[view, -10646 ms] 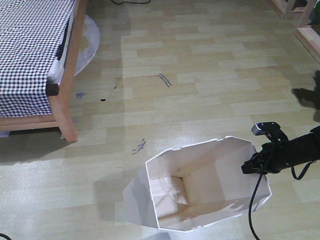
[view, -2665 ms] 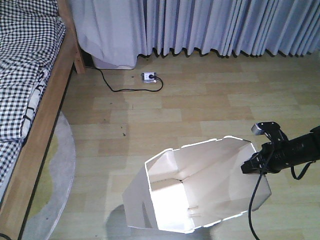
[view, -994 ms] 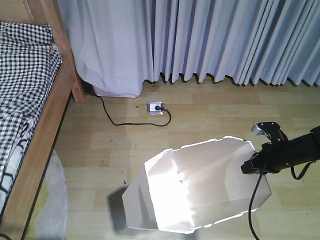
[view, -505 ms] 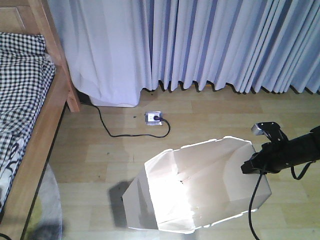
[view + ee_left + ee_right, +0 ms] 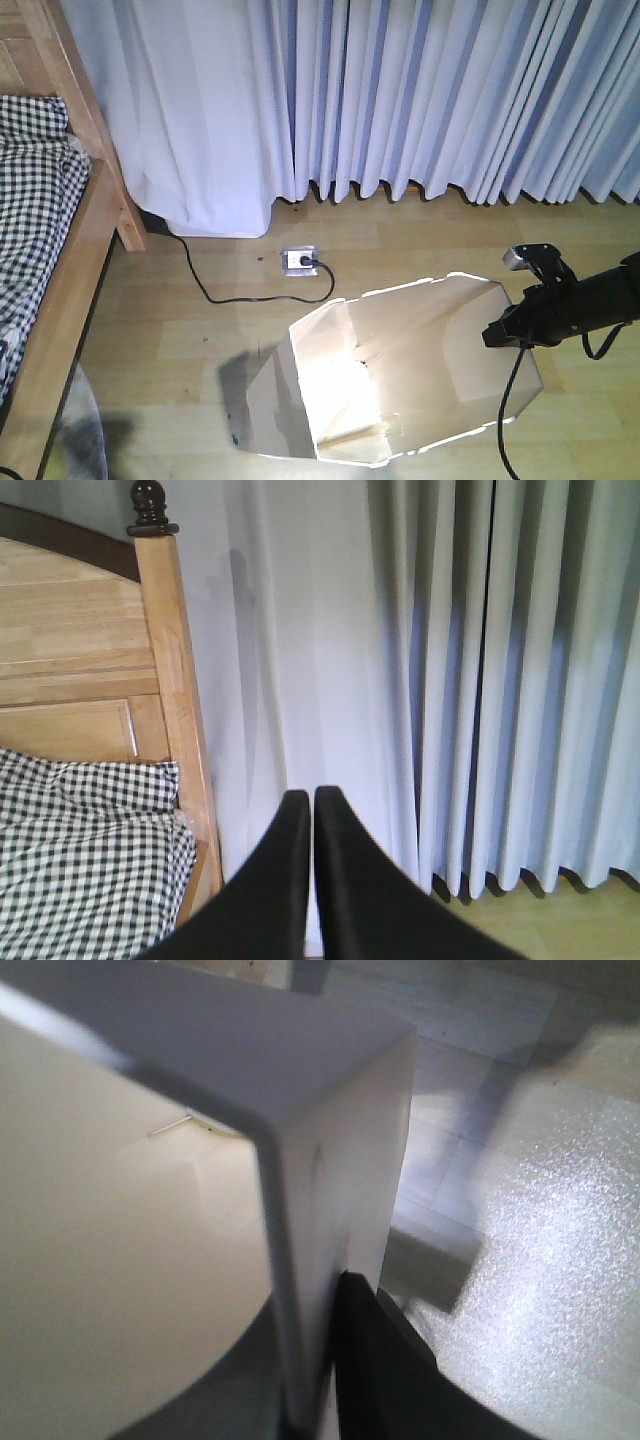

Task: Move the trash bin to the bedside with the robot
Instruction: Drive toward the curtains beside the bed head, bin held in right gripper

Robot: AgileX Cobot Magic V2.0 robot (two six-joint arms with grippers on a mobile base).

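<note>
Front view: bed point(image 5: 70, 280) cut off at left edge, right arm point(image 5: 600, 300) at right edge. Right wrist view: trash bin point(image 5: 340, 1140) wall blurred, overfills frame; right gripper point(image 5: 318, 1400) cut off at bottom edge.

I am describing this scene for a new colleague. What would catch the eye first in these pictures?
The big white bin stands out first, low in the middle of the front view, with the right gripper clamped on its rim. Behind it, pale curtains fill the back of the room. At the left edge is the bed, with a wooden frame and checked bedding.
</note>
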